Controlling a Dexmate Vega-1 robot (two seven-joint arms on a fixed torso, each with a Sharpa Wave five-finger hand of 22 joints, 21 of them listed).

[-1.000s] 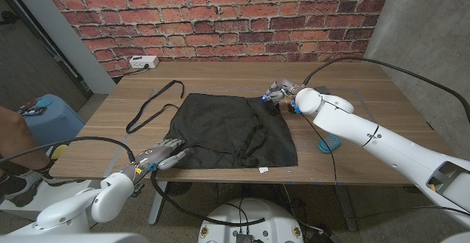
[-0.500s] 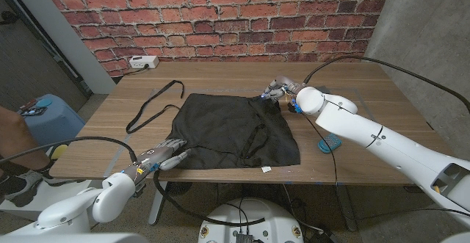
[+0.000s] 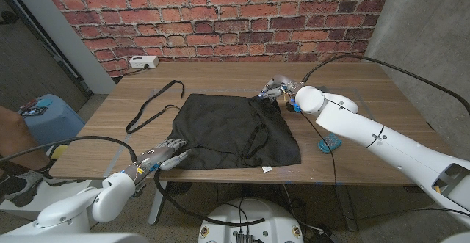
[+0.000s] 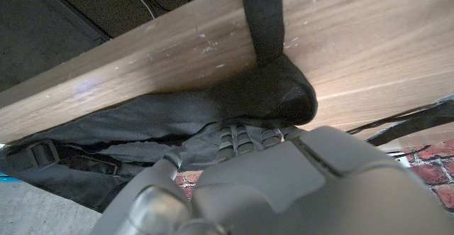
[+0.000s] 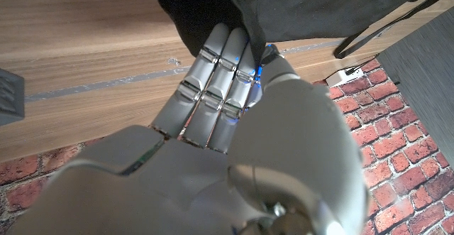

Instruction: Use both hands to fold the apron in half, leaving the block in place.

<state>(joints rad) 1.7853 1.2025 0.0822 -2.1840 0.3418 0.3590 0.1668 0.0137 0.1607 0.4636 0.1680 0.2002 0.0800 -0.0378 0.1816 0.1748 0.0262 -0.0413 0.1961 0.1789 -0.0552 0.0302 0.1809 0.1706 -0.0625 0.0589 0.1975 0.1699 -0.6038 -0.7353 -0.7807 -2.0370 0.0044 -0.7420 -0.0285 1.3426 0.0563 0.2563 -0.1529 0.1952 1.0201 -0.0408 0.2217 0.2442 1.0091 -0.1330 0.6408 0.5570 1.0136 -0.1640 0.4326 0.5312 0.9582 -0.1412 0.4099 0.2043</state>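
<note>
On table, apron (image 3: 235, 129), right hand gripping corner

The right arm reaches in from the near right corner, its white forearm running long and nearly straight across the table toward the far side, with a dark cable trailing off behind the wrist. The right hand (image 3: 275, 89) has its fingers (image 5: 213, 68) held close together and extended, their tips on the far right corner of the apron (image 3: 235, 129) (the thumb lies alongside, with the cloth's edge between it and the fingers). The left arm comes in bent from the near left corner. The left hand (image 3: 163, 155) sits at the apron's near left corner, fingers (image 4: 234, 137) tucked under the cloth.
</note>
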